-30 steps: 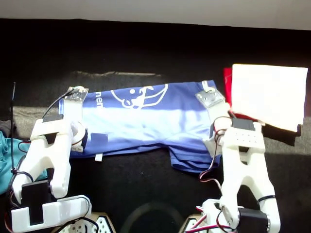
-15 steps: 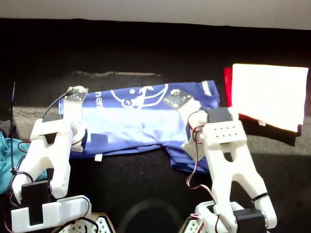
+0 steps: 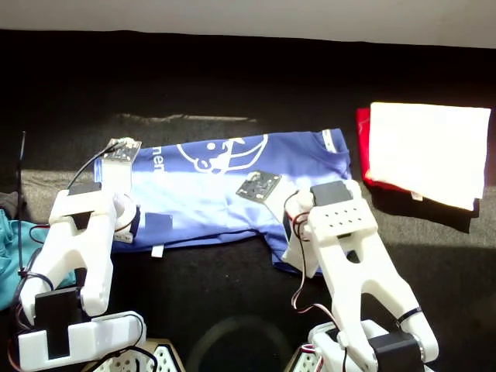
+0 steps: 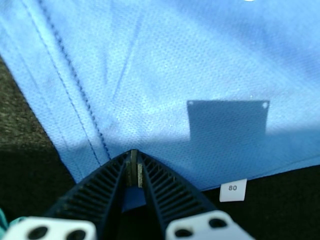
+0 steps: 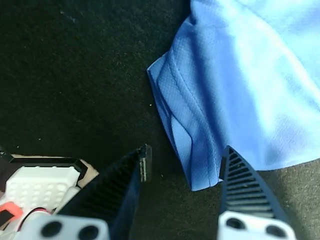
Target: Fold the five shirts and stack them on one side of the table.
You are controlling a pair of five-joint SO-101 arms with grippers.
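A blue shirt (image 3: 221,194) with a white print lies spread across the middle of the dark table. My left gripper (image 4: 133,172) is shut on the shirt's left hem, close to a small white tag (image 4: 233,189); the high view places it at the shirt's left edge (image 3: 128,226). My right gripper (image 5: 186,164) is open just above the table at the shirt's near right corner. A folded blue sleeve corner (image 5: 192,150) lies between its fingers (image 5: 144,162). In the high view the right arm (image 3: 341,232) covers that corner.
A folded white shirt (image 3: 426,151) lies on top of a red (image 3: 362,147) folded one at the right side. A teal garment (image 3: 12,256) hangs at the left edge. Bare dark tabletop (image 3: 232,77) stretches behind the blue shirt.
The right arm has swung left and toward the near side, from the shirt's right edge beside the stack to its near right corner. The left arm has kept still.
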